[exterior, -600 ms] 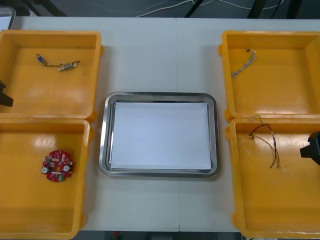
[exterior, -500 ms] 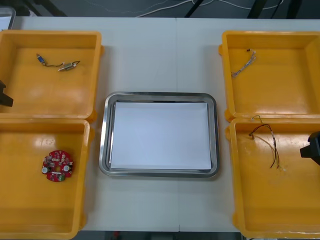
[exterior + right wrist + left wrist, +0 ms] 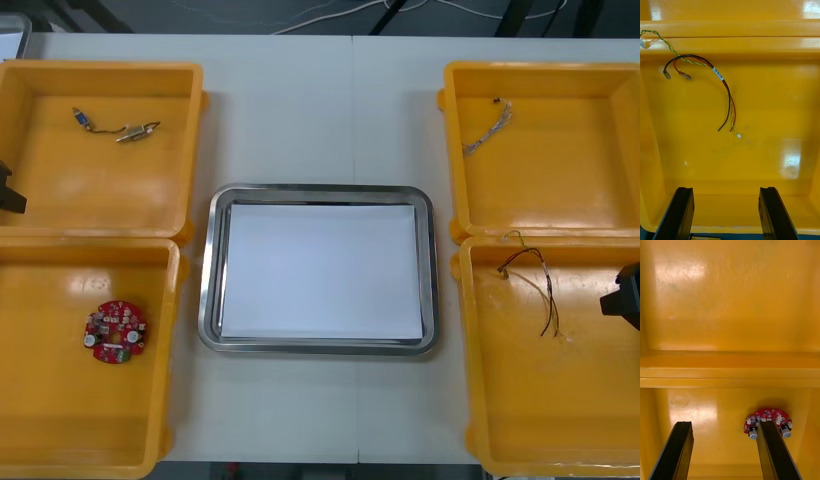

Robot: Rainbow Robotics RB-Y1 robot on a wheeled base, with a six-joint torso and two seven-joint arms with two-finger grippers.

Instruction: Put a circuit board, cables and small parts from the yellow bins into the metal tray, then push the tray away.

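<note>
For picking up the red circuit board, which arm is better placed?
Left: the left gripper is open over the yellow bin next to the one with the circuit board.

Circuit board [image 3: 769, 414] partly hidden behind finger of left hand [image 3: 724, 424].

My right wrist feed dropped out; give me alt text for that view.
The open right end effector hovers over a yellow bin; on the bin's floor, ahead of the end effector and untouched, lies a cable bundle of black, red and yellow wires.
</note>
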